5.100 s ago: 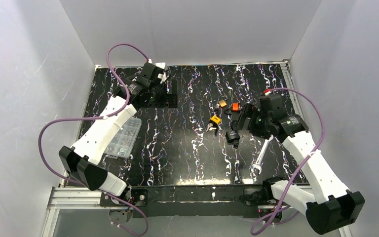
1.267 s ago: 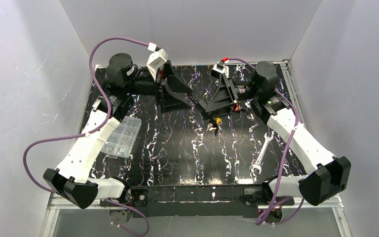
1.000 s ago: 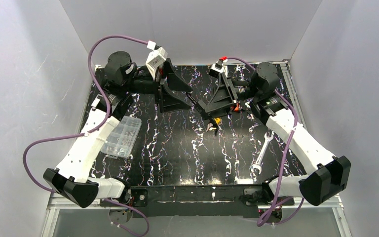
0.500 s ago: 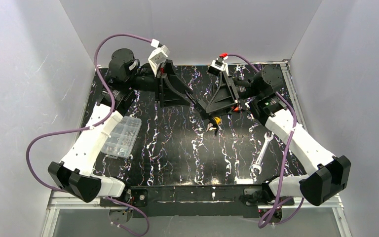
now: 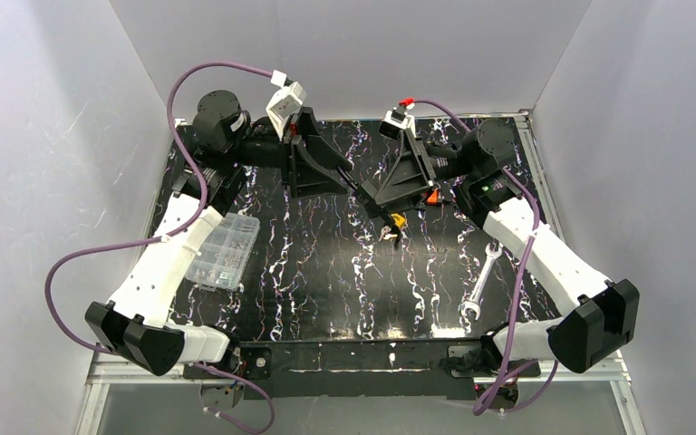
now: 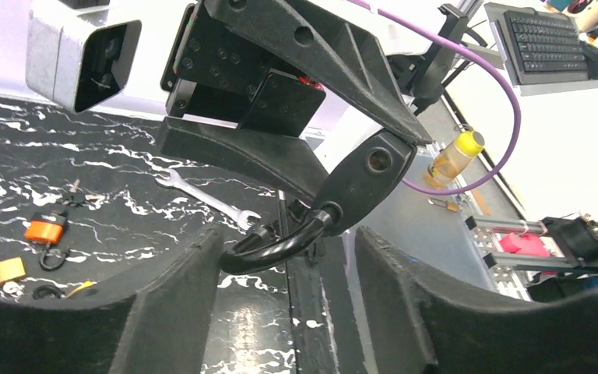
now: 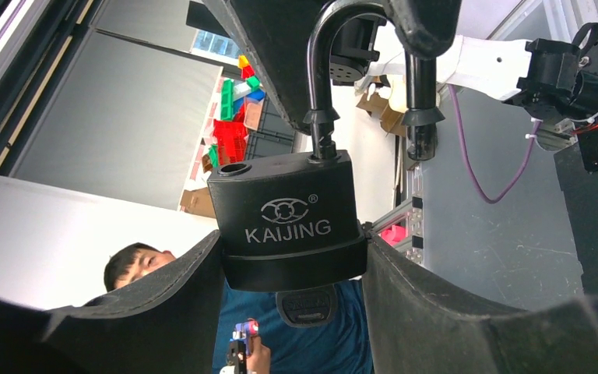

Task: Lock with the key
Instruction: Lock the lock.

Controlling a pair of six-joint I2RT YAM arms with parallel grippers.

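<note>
My right gripper [image 5: 381, 200] [image 7: 292, 257] is shut on the body of a black padlock [image 7: 284, 214] marked KAIJING and holds it in the air above the middle of the table. The shackle [image 7: 321, 62] is open, with one leg out of its hole. A black key head [image 7: 306, 305] sticks out of the lock's underside. My left gripper [image 5: 359, 188] [image 6: 288, 241] is open and faces the right one. The shackle [image 6: 276, 248] lies between its fingers, its bend against the left finger [image 6: 167, 304].
An orange padlock, a yellow padlock and a small tan lock [image 6: 6, 270] lie on the black table under the grippers. A wrench [image 5: 478, 285] lies front right. A clear parts box [image 5: 222, 252] sits at the left.
Since five seconds ago the right gripper has lifted the black padlock off the table and the left gripper has come over to its shackle. In the last second both shifted only slightly.
</note>
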